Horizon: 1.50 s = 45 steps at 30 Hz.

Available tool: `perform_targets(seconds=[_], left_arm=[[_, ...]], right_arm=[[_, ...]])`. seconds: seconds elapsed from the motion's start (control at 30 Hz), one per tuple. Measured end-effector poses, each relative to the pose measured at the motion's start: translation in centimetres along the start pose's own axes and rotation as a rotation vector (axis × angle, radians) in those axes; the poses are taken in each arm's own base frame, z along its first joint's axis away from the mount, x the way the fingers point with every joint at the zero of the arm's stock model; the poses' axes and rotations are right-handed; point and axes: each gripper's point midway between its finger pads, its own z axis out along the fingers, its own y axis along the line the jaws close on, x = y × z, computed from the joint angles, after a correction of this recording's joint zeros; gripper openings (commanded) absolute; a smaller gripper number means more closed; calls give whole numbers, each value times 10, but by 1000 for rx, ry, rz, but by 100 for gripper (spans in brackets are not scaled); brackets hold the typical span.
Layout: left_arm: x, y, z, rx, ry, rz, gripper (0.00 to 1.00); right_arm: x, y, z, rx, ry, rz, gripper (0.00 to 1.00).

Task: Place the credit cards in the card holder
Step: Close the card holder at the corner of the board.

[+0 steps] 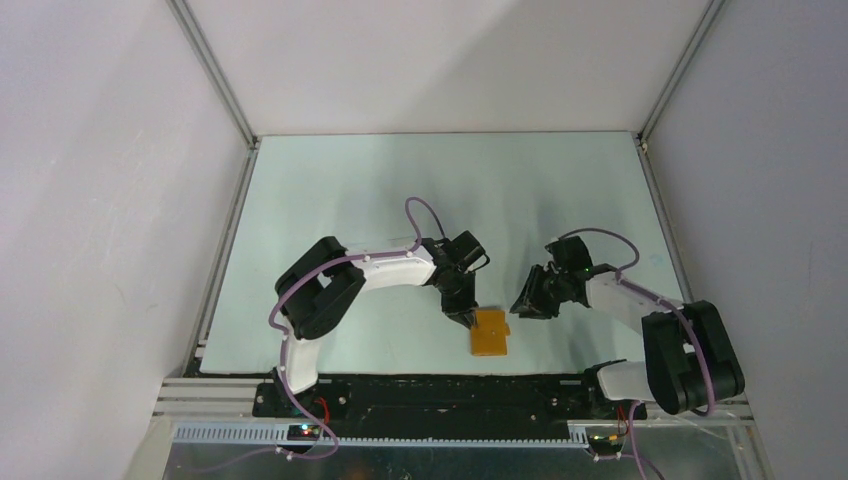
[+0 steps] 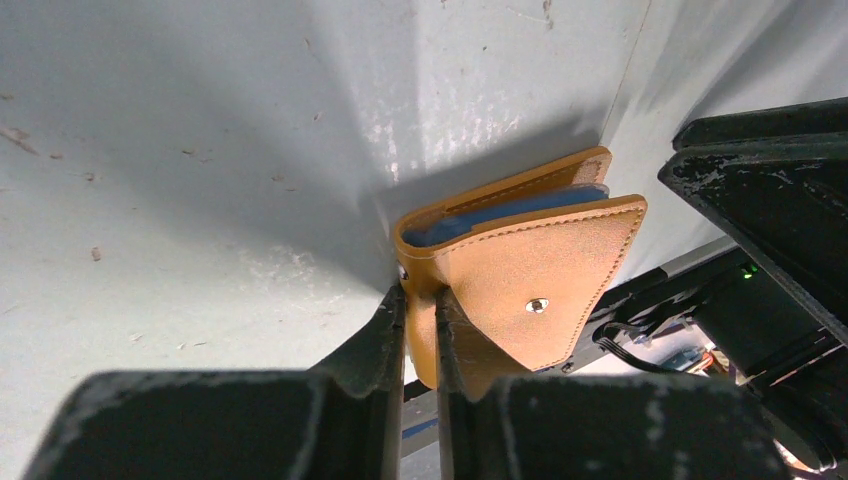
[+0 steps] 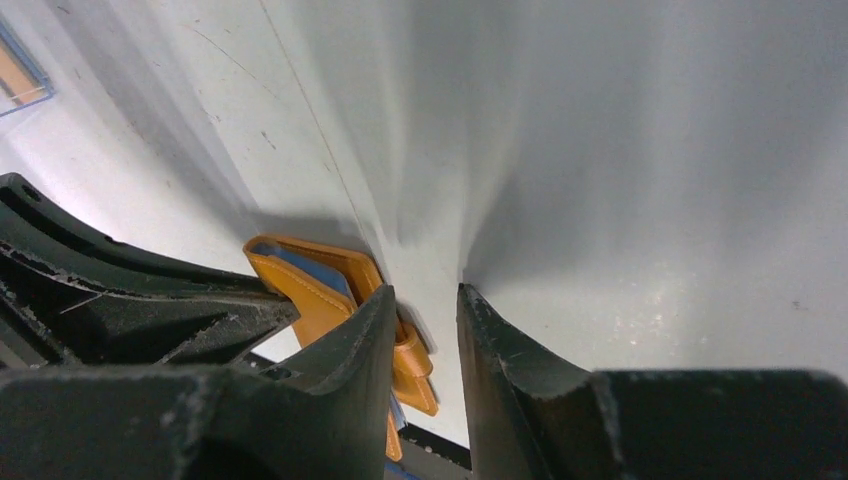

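Wallet [image 1: 490,333] is near the front edge of the pale table [image 1: 380,180], about in the middle, between the two arms. It is small and orange like mustard. From above it looks like a little square.

Up close, it has neat stitches running along its edges. It is folded almost shut, and a blue lining [image 2: 510,212] peeks out of the gap at the top. The flap facing the left camera gets narrower toward one end, with round corners. A small shiny stud [image 2: 537,305] sits on that flap.

The left gripper [image 2: 420,300] pinches the wallet's edge near one corner. One black finger is on each side, pressed tight against the orange skin.

The right gripper [image 3: 425,295] is just to the right of the wallet and does not touch it. Its two fingers stand a little way apart with bare table and an edge of the wallet showing between them.

In the far corner of the right wrist view, a clear case [image 3: 18,75] peeks in. Something tan is inside it, but I cannot tell what.
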Motion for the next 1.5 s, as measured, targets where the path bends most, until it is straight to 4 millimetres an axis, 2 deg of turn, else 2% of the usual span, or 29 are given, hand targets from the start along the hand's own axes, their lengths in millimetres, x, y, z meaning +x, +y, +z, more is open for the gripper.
perform_targets(seconds=[0.1,0.23,0.37,0.53,0.73,1.03,1.27,1.5], left_arm=[[0,0,0,0,1,0,0],[0,0,0,0,1,0,0],[0,0,0,1,1,0,0],[0,0,0,0,3,1,0],[0,0,0,-1,4,6,0],[0,0,0,-3,6,5,0],[0,0,0,-10,11,2,0],[0,0,0,-10,11,2,0]], right_arm=[[3,-1,-1,-66,22,49,35],[9,5,1,-146,72,74,27],[14,6,6,-172,115,86,18],[17,9,10,-167,158,87,16],[22,17,14,-78,171,-16,13],[25,17,14,149,116,-207,5],[29,17,12,193,112,-255,0],[36,11,5,224,131,-268,0]])
